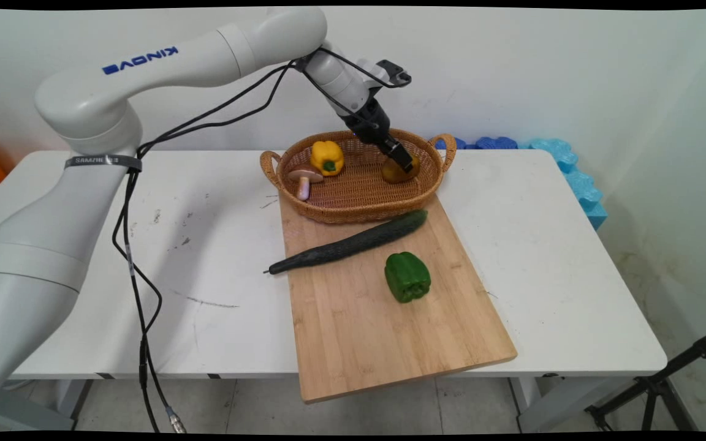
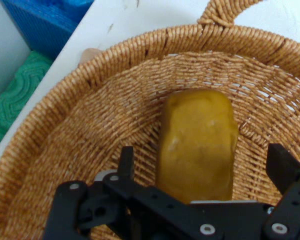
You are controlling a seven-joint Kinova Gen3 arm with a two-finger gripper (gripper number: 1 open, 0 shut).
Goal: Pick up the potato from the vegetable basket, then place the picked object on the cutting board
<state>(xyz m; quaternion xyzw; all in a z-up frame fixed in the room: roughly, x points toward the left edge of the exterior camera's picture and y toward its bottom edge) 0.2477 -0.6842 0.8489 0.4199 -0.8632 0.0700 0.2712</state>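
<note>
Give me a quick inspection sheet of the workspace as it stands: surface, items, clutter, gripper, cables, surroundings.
Surface: white table, scuffed with dark marks on its left half; a wooden cutting board overhangs the near edge.
Items: wicker basket at the board's far end holds a yellow pepper, a mushroom and a brownish-yellow potato-like piece. A cucumber lies across the board, tip over the left edge; a green pepper sits beside it.
Clutter: nothing seen.
Gripper: gripper inside the basket, open, fingers either side of the brownish-yellow piece.
Cables: black cables hang from the arm past the table's front edge.
Surroundings: blue foam pieces behind the table; black stand leg at lower right.
</note>
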